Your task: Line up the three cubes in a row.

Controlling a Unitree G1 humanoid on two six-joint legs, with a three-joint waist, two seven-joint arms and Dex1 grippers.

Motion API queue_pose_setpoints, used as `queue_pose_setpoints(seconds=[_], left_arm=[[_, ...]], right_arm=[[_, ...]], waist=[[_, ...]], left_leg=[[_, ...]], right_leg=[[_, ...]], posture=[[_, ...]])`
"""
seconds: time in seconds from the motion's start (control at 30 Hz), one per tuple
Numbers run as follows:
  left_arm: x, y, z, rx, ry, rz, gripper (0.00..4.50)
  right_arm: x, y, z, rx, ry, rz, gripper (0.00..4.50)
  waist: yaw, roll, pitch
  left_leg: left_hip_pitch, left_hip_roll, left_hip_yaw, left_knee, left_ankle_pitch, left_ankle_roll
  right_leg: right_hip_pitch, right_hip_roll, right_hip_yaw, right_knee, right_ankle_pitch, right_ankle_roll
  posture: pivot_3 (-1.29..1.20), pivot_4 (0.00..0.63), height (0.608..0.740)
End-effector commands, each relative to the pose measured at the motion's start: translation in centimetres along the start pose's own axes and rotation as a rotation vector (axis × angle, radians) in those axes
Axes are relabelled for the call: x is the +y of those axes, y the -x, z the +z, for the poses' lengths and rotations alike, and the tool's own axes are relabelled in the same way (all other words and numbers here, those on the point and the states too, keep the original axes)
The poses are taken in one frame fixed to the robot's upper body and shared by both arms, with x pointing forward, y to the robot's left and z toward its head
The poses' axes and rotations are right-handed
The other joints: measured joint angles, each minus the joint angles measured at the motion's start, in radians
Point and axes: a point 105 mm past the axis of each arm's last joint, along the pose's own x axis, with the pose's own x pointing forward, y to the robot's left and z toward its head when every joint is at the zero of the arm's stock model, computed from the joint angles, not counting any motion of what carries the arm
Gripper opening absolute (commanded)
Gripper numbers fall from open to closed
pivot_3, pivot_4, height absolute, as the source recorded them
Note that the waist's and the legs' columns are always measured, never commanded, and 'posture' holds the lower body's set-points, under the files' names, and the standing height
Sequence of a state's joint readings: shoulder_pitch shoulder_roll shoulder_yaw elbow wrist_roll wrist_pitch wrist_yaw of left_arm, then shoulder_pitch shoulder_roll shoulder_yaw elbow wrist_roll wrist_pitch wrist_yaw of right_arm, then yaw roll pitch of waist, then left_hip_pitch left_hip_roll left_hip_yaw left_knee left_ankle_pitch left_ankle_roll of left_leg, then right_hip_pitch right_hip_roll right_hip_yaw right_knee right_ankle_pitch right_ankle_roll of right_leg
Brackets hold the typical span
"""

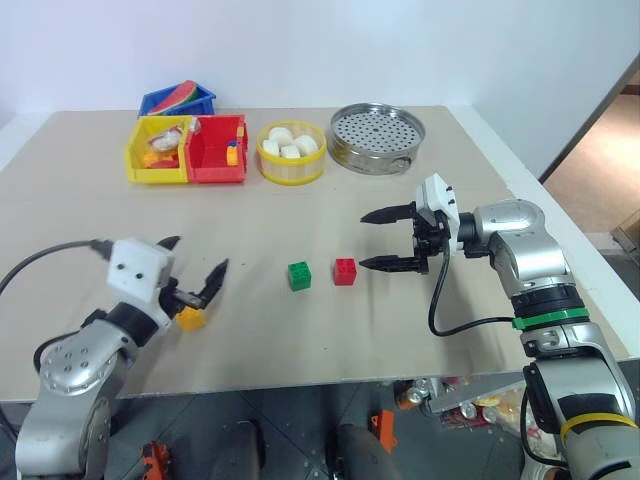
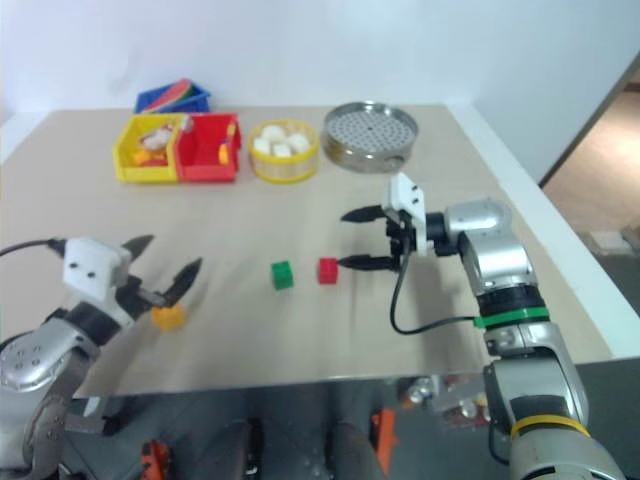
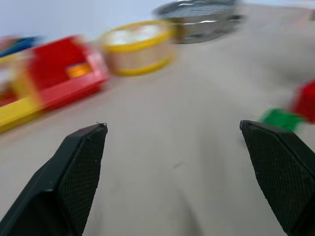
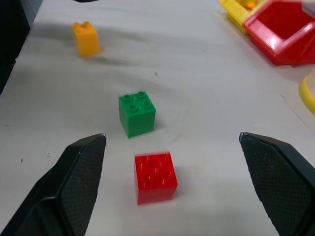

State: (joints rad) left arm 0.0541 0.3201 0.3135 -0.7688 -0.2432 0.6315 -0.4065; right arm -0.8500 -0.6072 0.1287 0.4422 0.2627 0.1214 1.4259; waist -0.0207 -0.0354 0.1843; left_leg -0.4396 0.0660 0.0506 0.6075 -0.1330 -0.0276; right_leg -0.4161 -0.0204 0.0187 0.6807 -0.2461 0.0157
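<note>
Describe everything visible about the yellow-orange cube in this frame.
The yellow-orange cube is a small studded plastic block, upright on the bare table, studs up. It sits apart from the green cube and red cube, well to their left, just below the open left gripper. Whether a fingertip touches it cannot be told.

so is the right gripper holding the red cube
No, the right gripper is open and the red cube sits free on the table just beyond its fingertips.

There are three little blocks: one red block (image 1: 345, 271), one green block (image 1: 299, 275) and one yellow-orange block (image 1: 191, 318). There are three bins: blue (image 1: 160, 101), yellow (image 1: 140, 165), red (image 1: 210, 165). One yellow bowl (image 1: 290, 168). One metal pan (image 1: 378, 137). Two claws.
</note>
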Motion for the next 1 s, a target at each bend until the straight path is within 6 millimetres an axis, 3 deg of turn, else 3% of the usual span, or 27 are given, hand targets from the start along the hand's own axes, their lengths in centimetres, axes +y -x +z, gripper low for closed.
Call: queue_pose_setpoints(seconds=[0.03, 0.2, 0.37, 0.6, 1.0], left_arm=[[0.3, 1.2, 0.8, -0.048, -0.036, 0.086, 4.47], [-0.6, 1.9, -0.4, -0.020, 0.018, 0.140, 4.47], [-2.4, 2.6, -1.5, 0.017, 0.063, 0.082, 4.47], [-1.6, 3.6, -3.3, 0.078, 0.104, 0.162, 4.47], [-1.6, 3.8, -5.2, 0.136, 0.196, 0.239, 4.47]], right_arm=[[-0.4, 0.0, 1.2, -0.003, 0.054, 0.019, 4.50], [-0.5, 0.0, 1.1, 0.010, 0.058, 0.028, 4.50], [-0.4, 0.3, 0.9, 0.019, 0.058, 0.023, 4.50], [-0.4, 0.5, 0.6, 0.026, 0.056, 0.010, 4.50], [-0.1, 0.7, 0.5, 0.020, 0.041, 0.008, 4.50]], waist=[[0.000, 0.000, 0.000], [-0.001, 0.000, 0.000], [-0.001, 0.000, 0.000], [-0.001, 0.000, 0.000], [-0.002, 0.000, 0.000]], left_leg=[[0.000, 0.000, 0.000, 0.001, 0.000, 0.000], [0.000, -0.001, 0.002, 0.003, 0.000, 0.000], [-0.001, -0.001, 0.002, 0.003, 0.000, 0.000], [-0.001, 0.000, 0.001, 0.001, 0.000, 0.000], [-0.002, 0.000, 0.001, 0.001, 0.000, 0.000]], right_leg=[[0.000, 0.000, 0.000, 0.000, 0.000, 0.000], [0.001, -0.002, 0.001, 0.000, 0.001, -0.001], [-0.001, -0.001, 0.002, 0.000, 0.001, -0.001], [-0.002, 0.000, 0.002, 0.000, 0.000, -0.002], [-0.003, -0.001, 0.002, 0.000, 0.000, -0.001]], posture=[[0.00, 0.150, 0.740], [0.00, 0.150, 0.740], [0.00, 0.150, 0.740], [0.00, 0.150, 0.740], [0.00, 0.150, 0.740]])
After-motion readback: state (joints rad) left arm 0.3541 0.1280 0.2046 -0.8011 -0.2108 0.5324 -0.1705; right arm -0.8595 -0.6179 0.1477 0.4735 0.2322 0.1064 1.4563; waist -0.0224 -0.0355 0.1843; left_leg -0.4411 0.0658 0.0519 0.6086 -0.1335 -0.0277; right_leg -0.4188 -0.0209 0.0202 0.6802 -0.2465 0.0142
